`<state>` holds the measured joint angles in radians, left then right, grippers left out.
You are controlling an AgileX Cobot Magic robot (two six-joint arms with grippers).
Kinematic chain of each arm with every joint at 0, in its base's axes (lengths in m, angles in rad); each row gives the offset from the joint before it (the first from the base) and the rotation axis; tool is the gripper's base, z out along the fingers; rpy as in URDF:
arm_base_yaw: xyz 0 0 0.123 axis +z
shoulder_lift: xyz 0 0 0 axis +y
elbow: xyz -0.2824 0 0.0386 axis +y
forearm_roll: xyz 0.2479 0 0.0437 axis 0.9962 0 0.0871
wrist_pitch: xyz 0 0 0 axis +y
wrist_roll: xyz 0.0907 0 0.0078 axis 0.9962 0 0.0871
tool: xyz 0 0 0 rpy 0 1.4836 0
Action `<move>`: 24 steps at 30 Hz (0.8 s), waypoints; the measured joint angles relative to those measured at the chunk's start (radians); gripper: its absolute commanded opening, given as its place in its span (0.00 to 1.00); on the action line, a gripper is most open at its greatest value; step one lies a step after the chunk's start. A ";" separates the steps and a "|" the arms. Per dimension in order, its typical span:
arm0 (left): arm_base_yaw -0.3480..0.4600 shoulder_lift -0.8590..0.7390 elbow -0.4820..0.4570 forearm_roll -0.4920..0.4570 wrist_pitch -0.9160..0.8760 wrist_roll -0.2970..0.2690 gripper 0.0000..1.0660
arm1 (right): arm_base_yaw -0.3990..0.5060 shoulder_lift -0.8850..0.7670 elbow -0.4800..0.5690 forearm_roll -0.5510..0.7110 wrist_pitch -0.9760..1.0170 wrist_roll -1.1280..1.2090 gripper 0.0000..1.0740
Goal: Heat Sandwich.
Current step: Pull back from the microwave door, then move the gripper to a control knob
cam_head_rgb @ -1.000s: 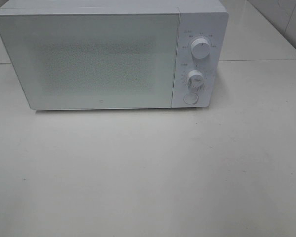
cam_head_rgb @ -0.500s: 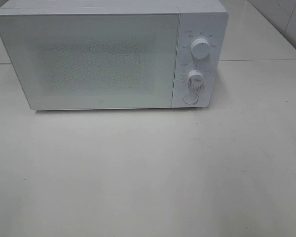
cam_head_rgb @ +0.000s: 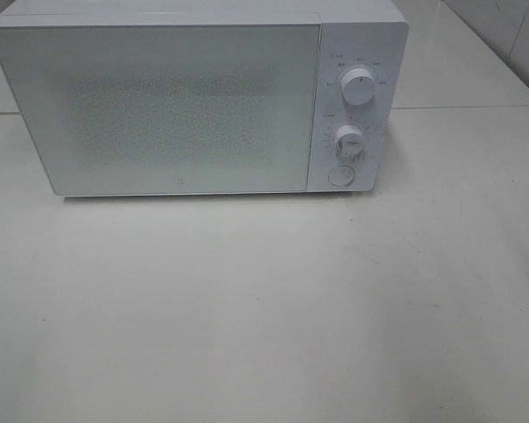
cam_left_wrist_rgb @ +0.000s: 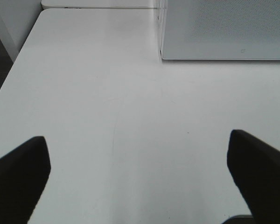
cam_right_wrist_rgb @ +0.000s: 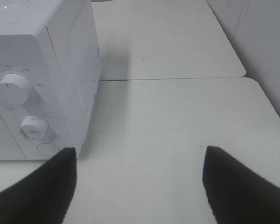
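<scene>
White table point(cam_left_wrist_rgb: 84, 84), microwave point(cam_left_wrist_rgb: 224, 28) front at far edge, left gripper point(cam_left_wrist_rgb: 136, 136) jaws spread wide above tabletop

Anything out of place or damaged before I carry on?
Nothing spilled, askew or damaged. The microwave stands square on the table, door shut. Only oddity: no sandwich shows in any view; the left gripper and right gripper are open and empty.

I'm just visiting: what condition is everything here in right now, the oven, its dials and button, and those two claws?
microwave door: shut; its frosted front hides the inside.
upper knob: untouched; setting too small to read.
lower knob: untouched; setting too small to read.
round button: nothing pressing it.
left gripper: open, holding nothing.
right gripper: open, holding nothing.
</scene>
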<state>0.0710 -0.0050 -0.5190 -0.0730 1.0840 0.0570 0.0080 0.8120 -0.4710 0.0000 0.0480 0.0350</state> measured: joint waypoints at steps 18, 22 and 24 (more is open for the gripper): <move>0.000 0.000 0.000 0.000 0.000 0.000 0.92 | 0.000 0.297 0.037 0.000 -0.471 0.004 0.68; 0.000 0.000 0.000 0.000 0.000 0.000 0.92 | 0.002 0.332 0.091 0.012 -0.598 0.004 0.68; 0.000 0.000 0.000 0.000 0.000 0.000 0.92 | 0.041 0.373 0.142 0.086 -0.718 -0.009 0.68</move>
<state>0.0710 -0.0050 -0.5190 -0.0730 1.0840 0.0570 0.0490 1.1850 -0.3290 0.0860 -0.6700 0.0260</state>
